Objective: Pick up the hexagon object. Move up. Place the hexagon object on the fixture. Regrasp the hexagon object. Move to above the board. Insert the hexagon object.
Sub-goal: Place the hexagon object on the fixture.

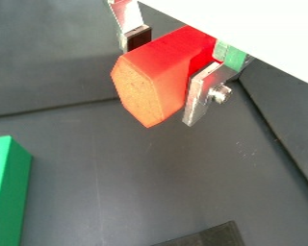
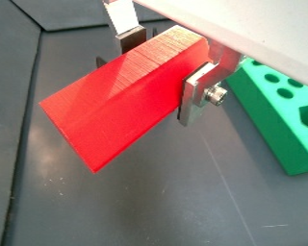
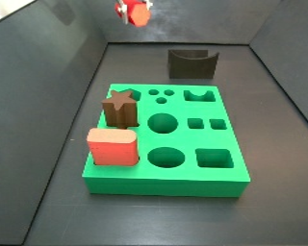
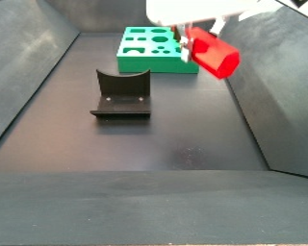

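The big bright green rectangular board [image 3: 169, 144] with many shaped holes lies on the dark floor. In a side view the small dark brown-black fixture [image 3: 192, 63] with a U notch stands just past the board's 12 o'clock edge. The gripper [image 2: 164, 65] is high above the floor, narrowed onto the glossy red hexagon object [image 2: 118, 101]; its silver fingers [image 1: 202, 91] press two opposite faces, and the prism sticks out sideways.
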### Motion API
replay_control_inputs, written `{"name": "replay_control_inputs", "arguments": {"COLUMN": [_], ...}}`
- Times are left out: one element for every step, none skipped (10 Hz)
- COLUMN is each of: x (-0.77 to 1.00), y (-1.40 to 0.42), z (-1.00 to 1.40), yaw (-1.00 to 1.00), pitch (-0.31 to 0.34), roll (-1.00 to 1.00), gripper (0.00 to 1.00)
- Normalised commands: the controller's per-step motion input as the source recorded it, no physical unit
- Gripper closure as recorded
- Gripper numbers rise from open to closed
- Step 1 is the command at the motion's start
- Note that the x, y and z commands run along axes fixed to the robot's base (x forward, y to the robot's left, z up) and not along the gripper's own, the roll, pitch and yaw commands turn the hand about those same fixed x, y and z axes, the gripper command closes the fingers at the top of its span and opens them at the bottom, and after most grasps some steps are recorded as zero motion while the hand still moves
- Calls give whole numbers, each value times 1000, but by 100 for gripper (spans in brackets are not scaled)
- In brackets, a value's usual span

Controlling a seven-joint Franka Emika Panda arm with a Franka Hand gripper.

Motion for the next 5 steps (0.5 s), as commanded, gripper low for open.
{"name": "replay_control_inputs", "arguments": {"x": [-18,-10,-2,1000,1000], "y": [6,7,5,-153,-151], "z": [620,464,256,-166,-204], "yaw": [3,10,21,-1000,-1000], "pitch": [59,69,83,103,105], "roll": [96,99,98,127,122], "gripper": [100,100,100,100,100]}}
